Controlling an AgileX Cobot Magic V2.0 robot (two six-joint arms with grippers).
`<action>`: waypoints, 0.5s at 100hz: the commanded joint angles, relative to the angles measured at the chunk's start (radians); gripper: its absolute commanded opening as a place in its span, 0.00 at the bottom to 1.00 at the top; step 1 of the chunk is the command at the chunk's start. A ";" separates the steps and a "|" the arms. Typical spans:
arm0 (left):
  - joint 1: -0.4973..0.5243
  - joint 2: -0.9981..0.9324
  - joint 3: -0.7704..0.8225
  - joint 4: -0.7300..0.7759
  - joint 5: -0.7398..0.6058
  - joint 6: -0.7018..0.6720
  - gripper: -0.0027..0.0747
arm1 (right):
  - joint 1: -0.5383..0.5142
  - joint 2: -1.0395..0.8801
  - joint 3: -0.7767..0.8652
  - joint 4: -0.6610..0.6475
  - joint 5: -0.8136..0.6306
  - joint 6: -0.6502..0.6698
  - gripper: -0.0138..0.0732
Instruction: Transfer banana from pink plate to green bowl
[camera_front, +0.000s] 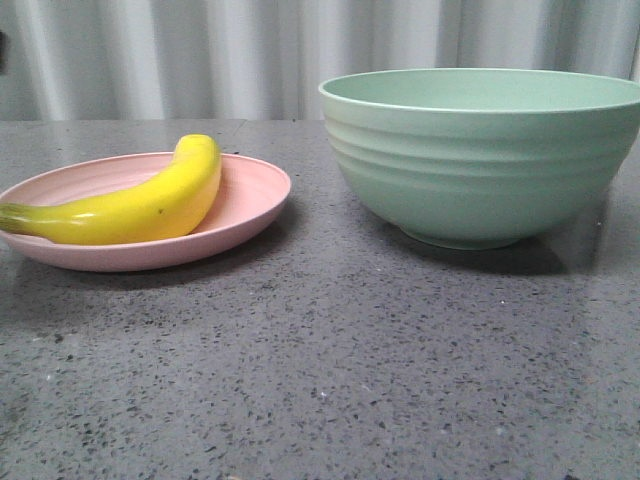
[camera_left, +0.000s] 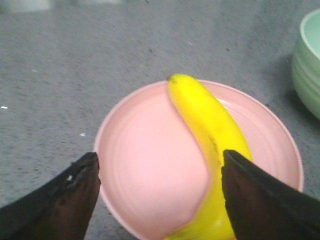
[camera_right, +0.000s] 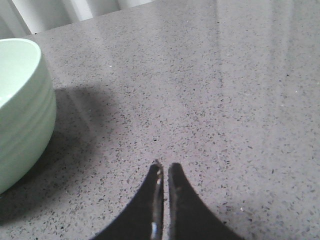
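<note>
Left wrist: banana (camera_left: 207, 125) btwn open left pincer (camera_left: 160, 165) tips, probably untouched.

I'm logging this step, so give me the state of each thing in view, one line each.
Glossy yellow curved banana: lying on the plate, not gripped.
Shallow pale-pink round plate: flat on the table, holding the banana.
Ridged mint-green deep bowl: upright, inside partly visible.
Left pincer: open above the plate.
Right pincer: shut, holding nothing, beside the bowl.
</note>
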 joint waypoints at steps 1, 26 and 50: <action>-0.055 0.072 -0.086 -0.017 -0.009 -0.002 0.64 | -0.002 0.016 -0.028 -0.001 -0.081 -0.003 0.09; -0.152 0.266 -0.191 -0.017 0.022 -0.002 0.64 | -0.002 0.016 -0.028 -0.001 -0.081 -0.003 0.09; -0.164 0.410 -0.243 -0.013 0.066 -0.002 0.64 | -0.002 0.016 -0.028 -0.001 -0.081 -0.003 0.09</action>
